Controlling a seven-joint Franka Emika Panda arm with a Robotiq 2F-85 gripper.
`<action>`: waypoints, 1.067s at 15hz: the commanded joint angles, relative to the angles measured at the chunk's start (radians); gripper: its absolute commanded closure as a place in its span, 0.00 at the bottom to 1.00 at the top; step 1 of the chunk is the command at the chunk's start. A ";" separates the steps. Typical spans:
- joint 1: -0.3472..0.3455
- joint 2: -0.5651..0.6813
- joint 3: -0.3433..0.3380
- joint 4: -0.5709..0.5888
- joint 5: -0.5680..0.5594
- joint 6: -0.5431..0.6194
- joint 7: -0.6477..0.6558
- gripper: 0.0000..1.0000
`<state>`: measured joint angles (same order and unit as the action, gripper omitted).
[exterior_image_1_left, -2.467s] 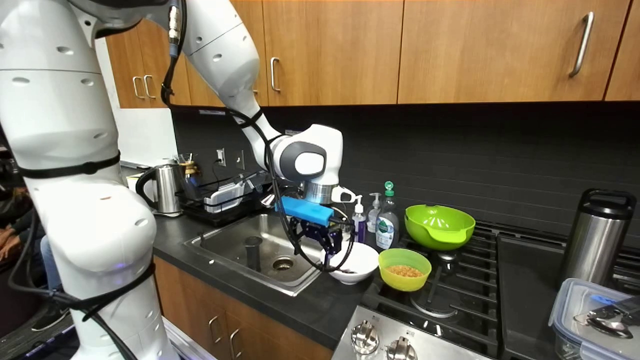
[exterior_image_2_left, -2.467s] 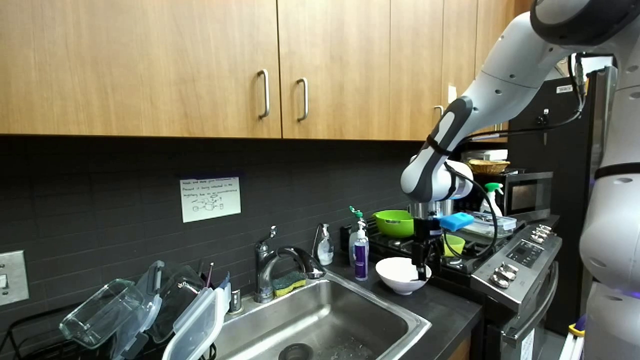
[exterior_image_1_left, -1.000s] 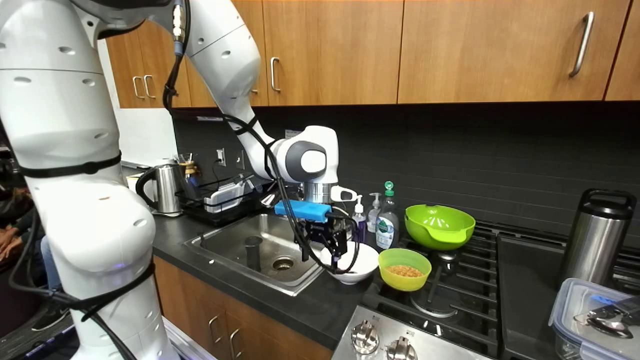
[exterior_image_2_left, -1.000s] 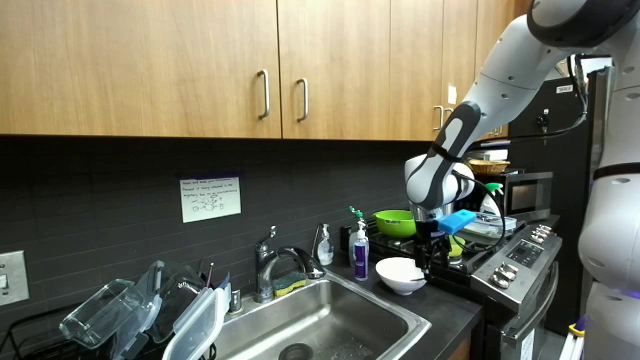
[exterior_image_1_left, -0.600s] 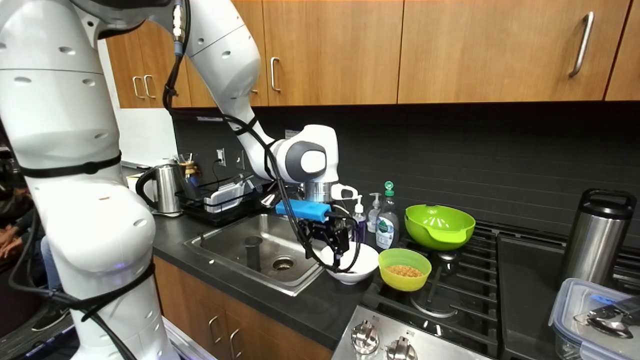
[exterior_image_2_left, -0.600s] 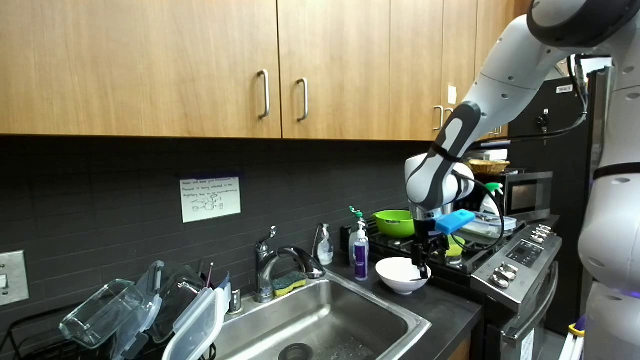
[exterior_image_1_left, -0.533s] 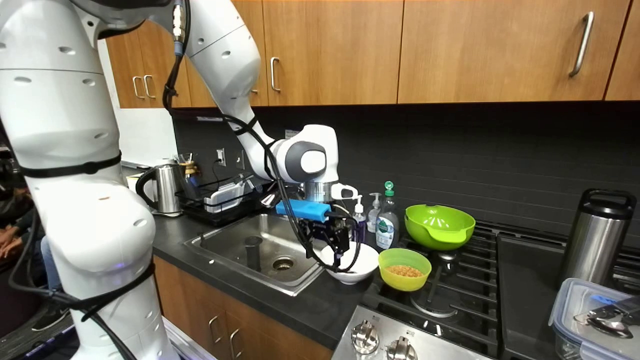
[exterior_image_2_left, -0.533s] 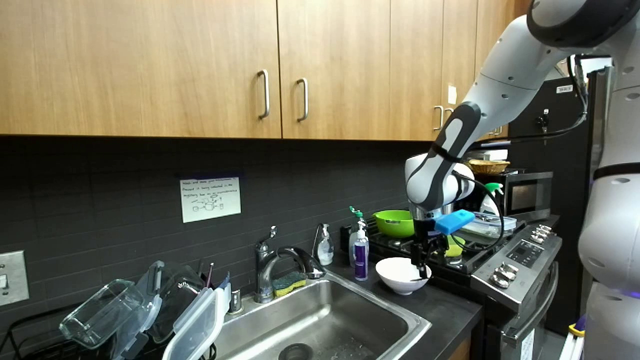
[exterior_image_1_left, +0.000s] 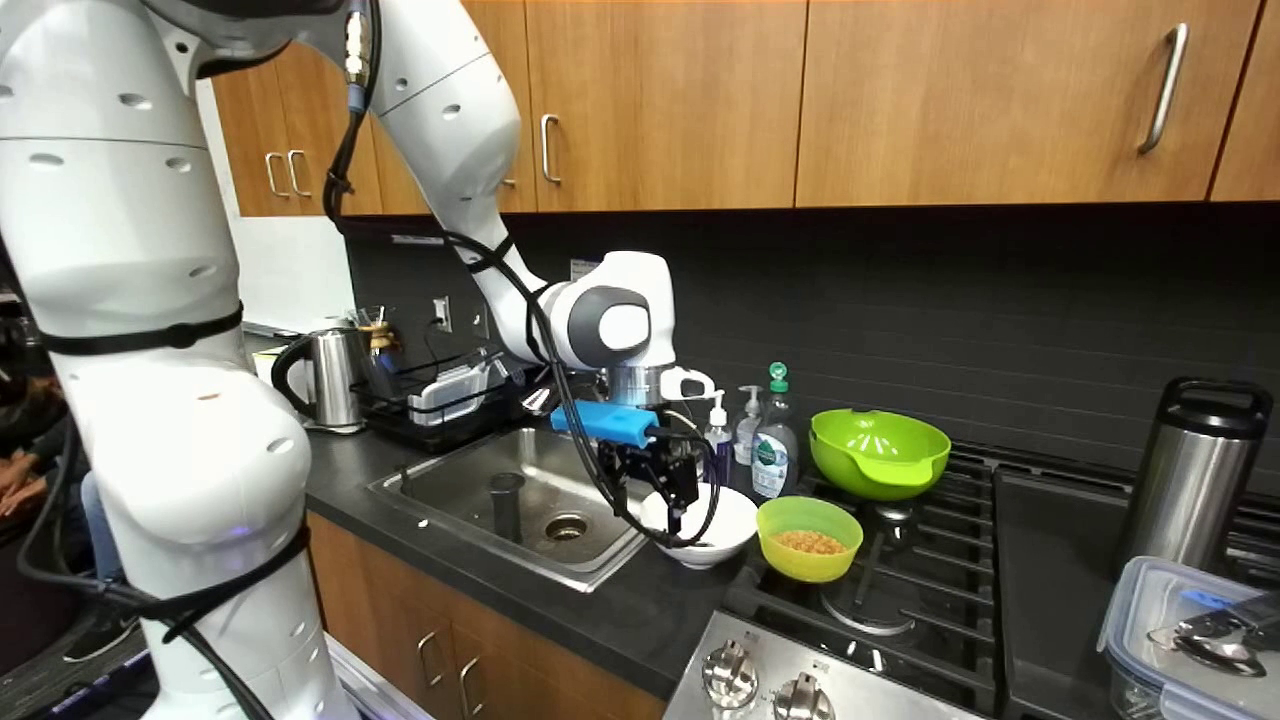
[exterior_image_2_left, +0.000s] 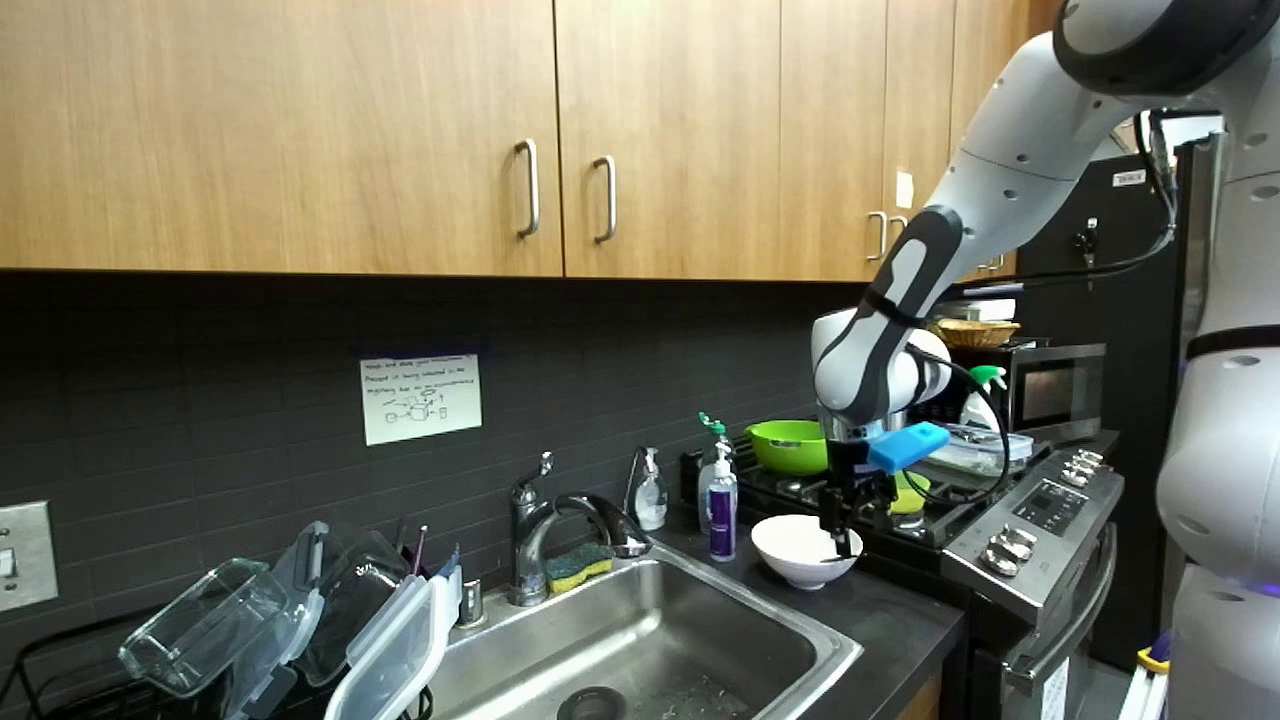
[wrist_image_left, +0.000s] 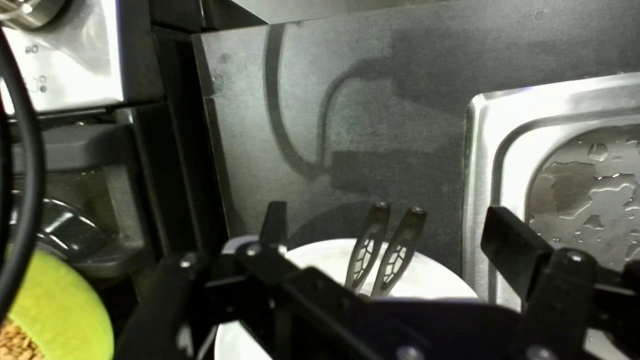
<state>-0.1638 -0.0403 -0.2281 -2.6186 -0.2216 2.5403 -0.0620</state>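
On my wrist view, the gripper (wrist_image_left: 393, 229) stands with its jaws spread wide, a black, angular finger on either side. Between them, with a gap each way, I see two dark handles (wrist_image_left: 378, 220): slim, round-ended, each pierced by a honeycomb-like cut-out with white showing through. They lean out over the rim of a round white bowl (wrist_image_left: 432, 275); the gripper hides their lower ends from me. Beside the bowl I get the matte, faintly mottled dark countertop (wrist_image_left: 240, 100), then the metallic sink (wrist_image_left: 482, 150), wet inside. Near the opposite edge, a yellow-green bowl (wrist_image_left: 65, 310) holds tan grains (wrist_image_left: 17, 345).

In an exterior view I can place the white bowl on the counter between sink and stove (exterior_image_1_left: 950, 600), under the gripper. The yellow-green bowl looks translucent; a glossy lime-green bowl (exterior_image_1_left: 880, 455) sits behind it, and plastic bottles (exterior_image_1_left: 770, 460) stand near the white one.

In an exterior view I make out the white bowl's smooth wall narrowing to a small foot, plus the shiny curved faucet (exterior_image_2_left: 530, 560), a two-layered sponge (exterior_image_2_left: 580, 570) and clear, boxy containers (exterior_image_2_left: 390, 645).
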 joint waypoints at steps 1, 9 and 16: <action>-0.019 0.002 0.012 -0.009 -0.034 0.018 0.045 0.00; -0.020 -0.001 0.015 -0.006 -0.073 -0.011 0.124 0.00; -0.015 0.001 0.015 -0.003 -0.042 -0.012 0.094 0.00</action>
<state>-0.1641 -0.0395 -0.2280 -2.6223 -0.2647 2.5298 0.0330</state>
